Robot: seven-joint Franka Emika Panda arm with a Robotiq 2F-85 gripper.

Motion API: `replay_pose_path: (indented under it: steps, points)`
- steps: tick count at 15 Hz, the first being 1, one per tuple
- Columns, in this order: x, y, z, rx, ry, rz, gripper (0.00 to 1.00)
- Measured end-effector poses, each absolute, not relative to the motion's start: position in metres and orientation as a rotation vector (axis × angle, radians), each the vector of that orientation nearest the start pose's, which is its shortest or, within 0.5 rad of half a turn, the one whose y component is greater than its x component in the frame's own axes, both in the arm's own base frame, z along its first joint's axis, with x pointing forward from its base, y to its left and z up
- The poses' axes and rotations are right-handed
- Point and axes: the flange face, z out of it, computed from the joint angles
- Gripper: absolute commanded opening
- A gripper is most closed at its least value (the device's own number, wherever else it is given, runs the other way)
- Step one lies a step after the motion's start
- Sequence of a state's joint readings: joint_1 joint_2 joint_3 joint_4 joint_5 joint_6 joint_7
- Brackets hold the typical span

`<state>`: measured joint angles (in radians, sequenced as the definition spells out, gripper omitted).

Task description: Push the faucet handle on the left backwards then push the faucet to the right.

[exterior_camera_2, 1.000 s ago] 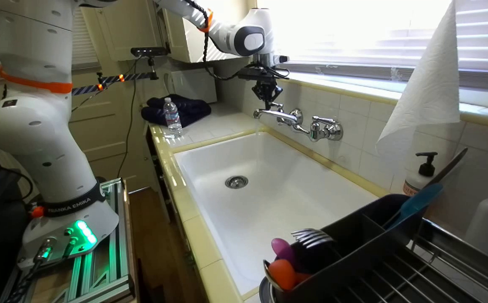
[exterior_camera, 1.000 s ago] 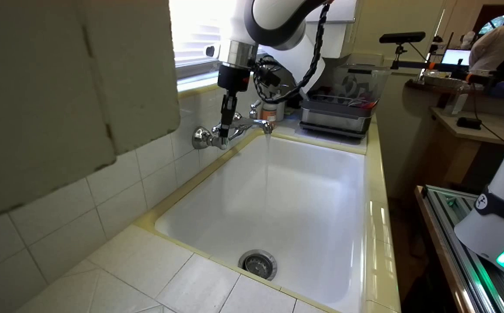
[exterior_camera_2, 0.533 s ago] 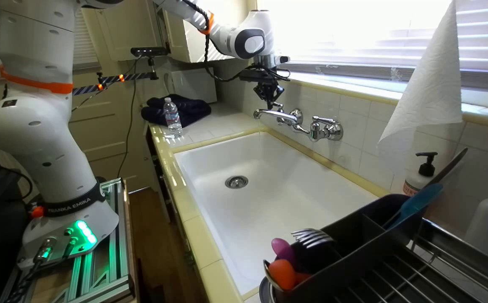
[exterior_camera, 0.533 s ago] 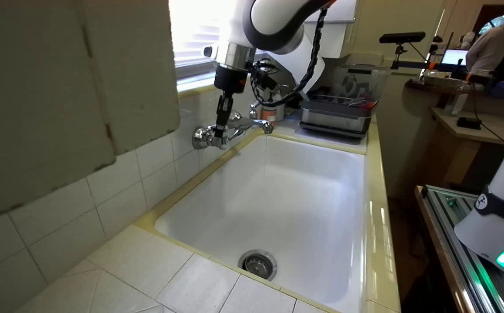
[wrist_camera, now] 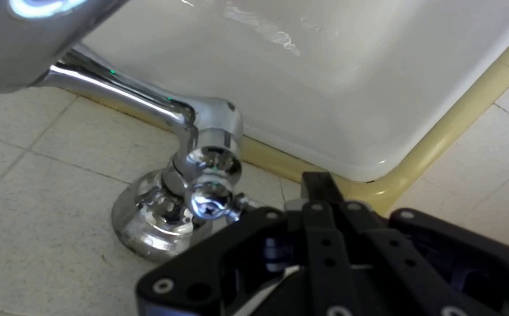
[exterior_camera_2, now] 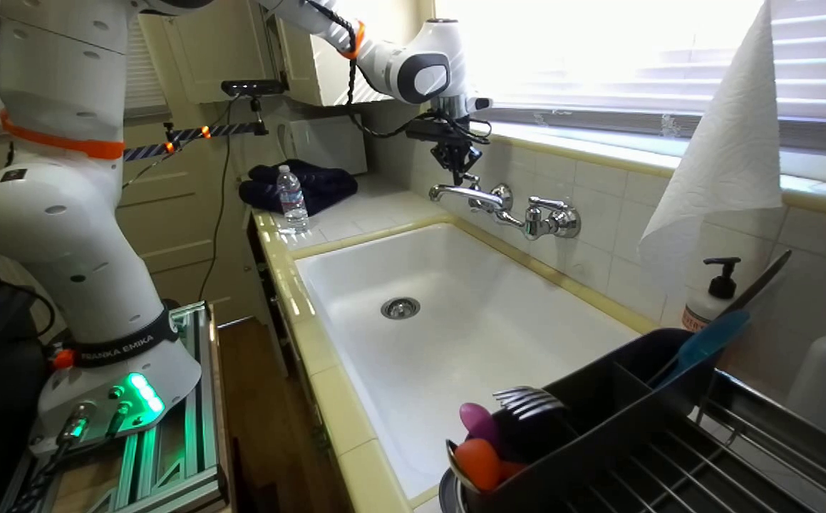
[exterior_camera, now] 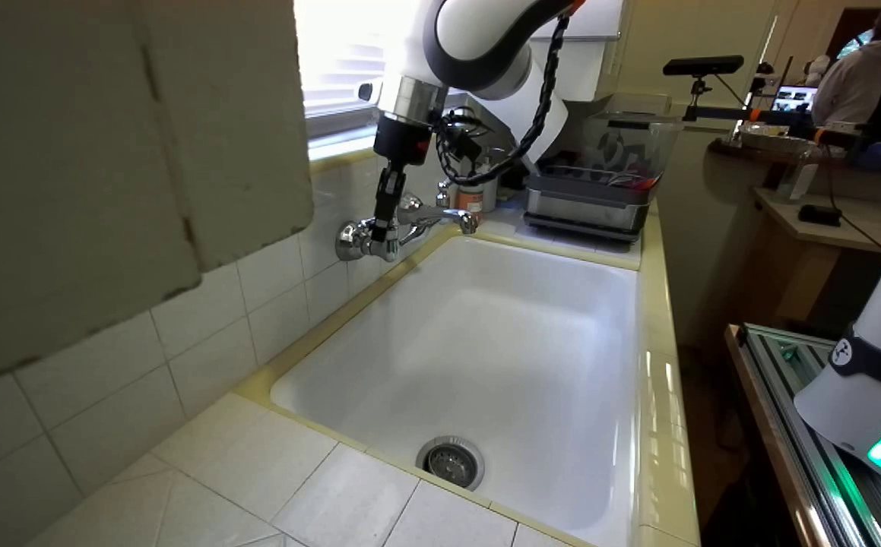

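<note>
In both exterior views I see bright light at the blinds (exterior_camera_2: 619, 85) above pale wall tiles (exterior_camera_2: 612, 189). In an exterior view a panelled door (exterior_camera_2: 174, 203) stands far left beyond a brown floor (exterior_camera_2: 256, 377); in an exterior view a cabinet (exterior_camera: 113, 167) hangs near left.

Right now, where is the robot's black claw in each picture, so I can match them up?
In an exterior view: the black gripper is in the upper half, left of centre, pointing down at the chrome faucet.
In an exterior view: the gripper is in the upper half, slightly right of centre, above the faucet.
In the wrist view: the gripper looms large at the bottom, mostly right of centre, pointing up.
Landmark in all views: the yellow sink edging.
</note>
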<state>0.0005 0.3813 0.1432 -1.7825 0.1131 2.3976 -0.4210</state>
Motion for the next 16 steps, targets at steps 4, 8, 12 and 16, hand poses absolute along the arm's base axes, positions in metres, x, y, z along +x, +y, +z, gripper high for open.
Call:
replay_pose_path:
  steps: [4,8,12,16]
  points:
    - [0.663,0.087,0.368,-2.922,-0.672,-0.382,0.0]
    - [0.663,0.087,0.368,-2.93,-0.616,-0.377,0.0]
    - [0.661,0.091,0.371,-2.942,-0.532,-0.37,0.0]
    - [0.65,0.097,0.379,-2.958,-0.45,-0.354,0.0]
